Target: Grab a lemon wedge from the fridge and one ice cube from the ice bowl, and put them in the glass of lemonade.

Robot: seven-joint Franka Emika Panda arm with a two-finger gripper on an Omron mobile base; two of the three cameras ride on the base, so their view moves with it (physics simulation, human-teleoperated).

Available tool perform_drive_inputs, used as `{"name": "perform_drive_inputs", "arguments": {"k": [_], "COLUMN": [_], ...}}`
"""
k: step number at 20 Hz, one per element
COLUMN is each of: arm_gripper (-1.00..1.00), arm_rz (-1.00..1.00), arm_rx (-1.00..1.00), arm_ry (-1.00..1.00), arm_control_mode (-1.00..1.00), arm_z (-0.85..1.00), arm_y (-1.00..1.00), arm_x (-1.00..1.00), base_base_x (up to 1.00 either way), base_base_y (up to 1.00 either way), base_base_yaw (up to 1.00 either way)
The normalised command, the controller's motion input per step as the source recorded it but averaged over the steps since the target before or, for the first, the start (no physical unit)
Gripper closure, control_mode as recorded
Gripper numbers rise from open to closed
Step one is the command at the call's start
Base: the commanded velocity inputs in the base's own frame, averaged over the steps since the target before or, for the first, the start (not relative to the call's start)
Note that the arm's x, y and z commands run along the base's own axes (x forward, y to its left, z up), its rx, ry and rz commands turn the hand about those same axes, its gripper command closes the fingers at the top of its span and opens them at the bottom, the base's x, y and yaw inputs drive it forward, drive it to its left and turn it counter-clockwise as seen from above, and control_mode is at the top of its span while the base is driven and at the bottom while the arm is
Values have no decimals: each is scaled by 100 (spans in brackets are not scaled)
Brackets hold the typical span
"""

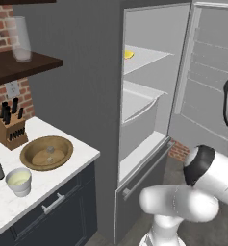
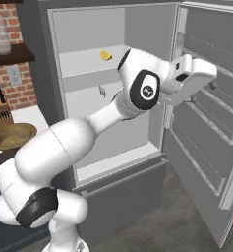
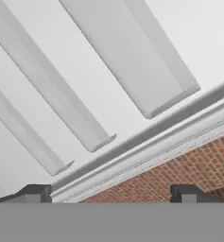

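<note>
Fridge matt dark grey; ice bowl brown wood; counter white marble.

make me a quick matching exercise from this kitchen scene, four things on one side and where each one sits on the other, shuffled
Things:
1. lemon wedge
2. ice bowl
3. glass of lemonade
4. tall clear glass

Places:
A. dark wall shelf by the brick
B. upper shelf inside the open fridge
C. counter, in front of the knife block
D. counter, nearer the camera than the wooden bowl

Pairs: 1-B, 2-C, 3-D, 4-A
</note>
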Motion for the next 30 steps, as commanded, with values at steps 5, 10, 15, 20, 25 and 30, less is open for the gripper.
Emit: {"name": "perform_drive_inputs", "arguments": {"k": [5, 10, 15, 20, 25, 30], "arm_gripper": [-100, -100, -100, -100, -100, -100], "arm_rz": [21, 9, 2, 0, 2, 6], "arm_rx": [3, 18, 16, 35, 66, 37], "arm_ry": [-34, -33, -11, -4, -4, -1], "arm_control_mode": [-100, -100, -100, -100, -100, -100], "arm_z": [5, 28, 80, 12, -44, -22], "arm_y": [62, 96, 100, 100, 99, 79], "arm_x": [-96, -52, -33, -13, -18, -51], "base_base_x": [0, 0, 0, 0, 0, 0], "base_base_y": [0, 0, 0, 0, 0, 0], "base_base_yaw": [0, 0, 0, 0, 0, 0]}}
